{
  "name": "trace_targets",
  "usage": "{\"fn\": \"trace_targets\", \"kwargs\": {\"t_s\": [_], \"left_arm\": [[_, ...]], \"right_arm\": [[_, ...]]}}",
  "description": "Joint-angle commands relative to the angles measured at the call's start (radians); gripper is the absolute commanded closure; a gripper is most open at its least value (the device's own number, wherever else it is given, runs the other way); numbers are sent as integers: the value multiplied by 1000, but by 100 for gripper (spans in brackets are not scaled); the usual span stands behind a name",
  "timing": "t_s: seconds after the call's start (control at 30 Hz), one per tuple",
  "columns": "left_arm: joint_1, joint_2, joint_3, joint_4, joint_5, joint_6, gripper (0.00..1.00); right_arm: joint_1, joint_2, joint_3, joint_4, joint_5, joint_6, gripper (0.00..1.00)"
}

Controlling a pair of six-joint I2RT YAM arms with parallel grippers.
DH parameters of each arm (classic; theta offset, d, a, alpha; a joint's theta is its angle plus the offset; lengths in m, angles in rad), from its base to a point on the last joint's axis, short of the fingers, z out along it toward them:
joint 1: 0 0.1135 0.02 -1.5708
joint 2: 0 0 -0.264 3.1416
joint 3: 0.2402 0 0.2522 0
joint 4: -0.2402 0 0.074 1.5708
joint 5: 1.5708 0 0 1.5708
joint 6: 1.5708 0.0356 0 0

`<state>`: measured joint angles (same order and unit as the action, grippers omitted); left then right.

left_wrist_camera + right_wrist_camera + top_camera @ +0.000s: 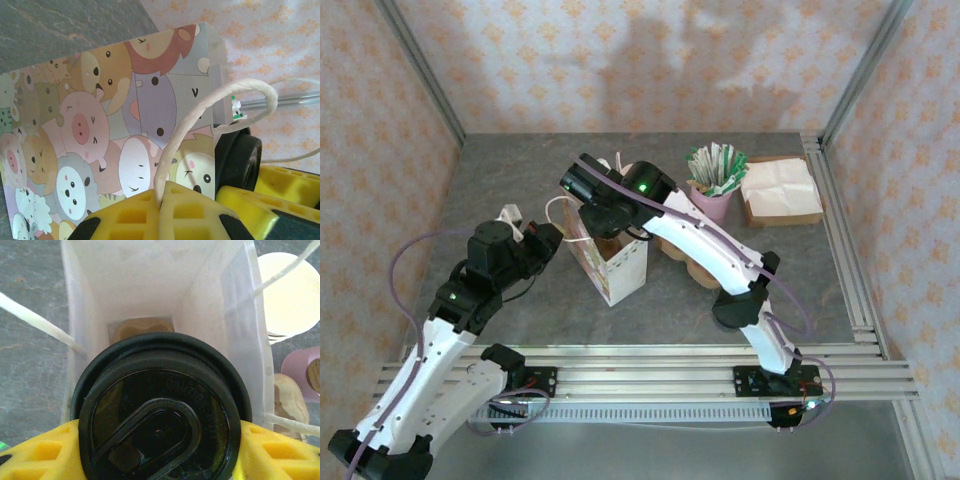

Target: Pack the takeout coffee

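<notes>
The takeout coffee (160, 410) shows its round black lid from above, gripped at both sides by the yellow fingers (35, 455) of my right gripper (160, 445). It hangs over the open mouth of the paper bag (140, 285), whose white inside has something brown at the bottom. From above, my right gripper (600, 215) sits over the cartoon-printed bag (617, 268). My left gripper (165, 202) is shut on the bag's white cord handle (200, 115), at the bag's left side (545, 240). The printed side of the bag (100, 130) faces the left wrist camera.
A stack of flat, round cream discs (290, 295) stands right of the bag, with a pink cup (713, 200) of packets and a cardboard tray of napkins (780, 192) further back right. A brown pulp cup carrier lies under the right arm.
</notes>
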<state>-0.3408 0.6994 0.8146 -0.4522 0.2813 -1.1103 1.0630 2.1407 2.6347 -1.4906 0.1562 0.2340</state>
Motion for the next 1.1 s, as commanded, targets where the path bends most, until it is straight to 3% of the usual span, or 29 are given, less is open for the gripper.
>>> {"fn": "trace_targets", "kwargs": {"t_s": [0.0,0.73,1.07], "left_arm": [[-10,-13,-18,8,-36,-11,100],[-12,-13,-12,-4,-27,-4,100],[-72,-15,-4,-10,-7,8,100]], "right_arm": [[-7,7,-11,-53,4,11,39],[-25,41,-86,-107,-89,2,39],[-43,68,-76,-132,-102,-1,40]]}}
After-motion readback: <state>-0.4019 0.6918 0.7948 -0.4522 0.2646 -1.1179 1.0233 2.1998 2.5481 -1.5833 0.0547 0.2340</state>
